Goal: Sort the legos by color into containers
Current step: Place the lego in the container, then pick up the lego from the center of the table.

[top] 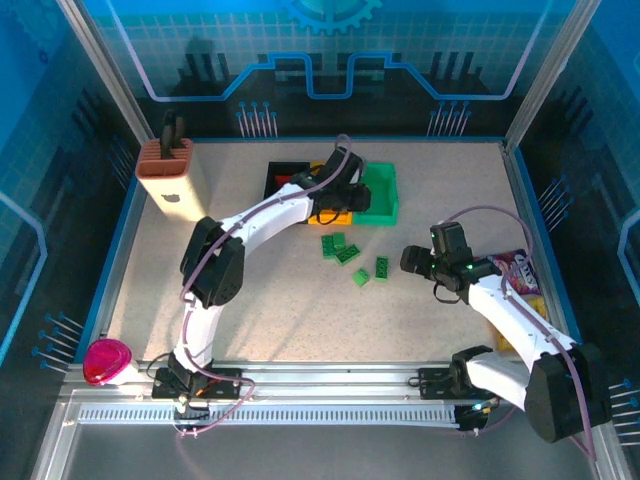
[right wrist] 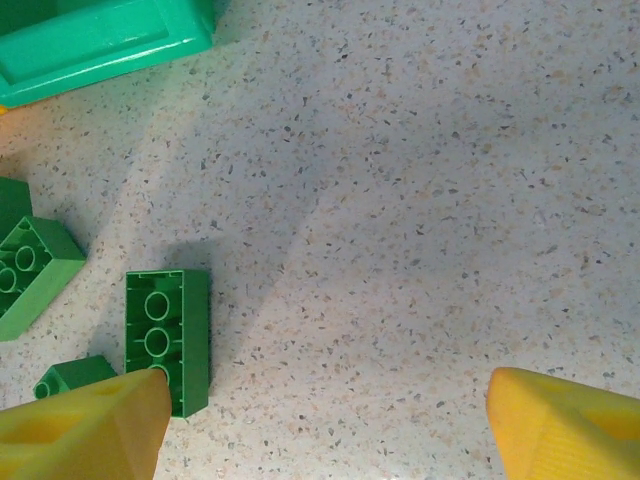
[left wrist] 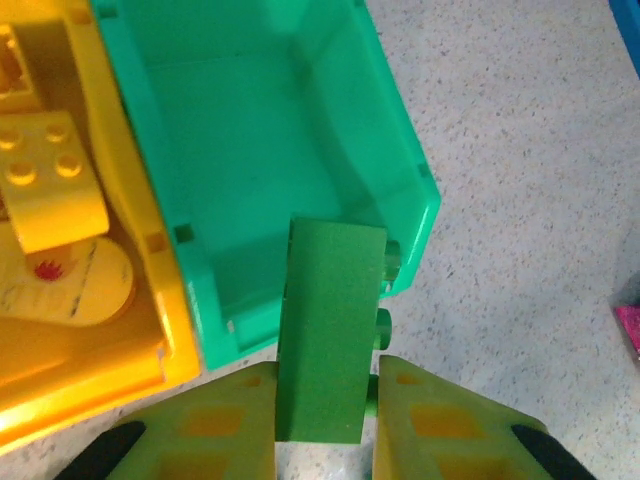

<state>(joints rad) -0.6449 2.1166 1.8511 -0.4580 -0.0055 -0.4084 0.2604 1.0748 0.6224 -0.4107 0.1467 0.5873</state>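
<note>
My left gripper (left wrist: 325, 425) is shut on a green lego (left wrist: 325, 330), which it holds on end over the near rim of the green container (left wrist: 290, 130). Beside that bin, the yellow container (left wrist: 90, 360) holds yellow legos (left wrist: 45, 185). In the top view the black container (top: 283, 178), the yellow container (top: 340, 214) and the green container (top: 381, 195) stand in a row at the back, with my left gripper (top: 350, 196) over them. Several green legos (top: 346, 253) lie loose mid-table. My right gripper (right wrist: 330, 430) hangs open above bare table, its left finger beside an upturned green lego (right wrist: 167, 335).
A tall beige block with a brown slotted top (top: 170, 175) stands at the back left. A pink object (top: 105, 360) sits at the near left corner. A purple packet (top: 520, 268) lies by the right wall. Blue walls enclose the table.
</note>
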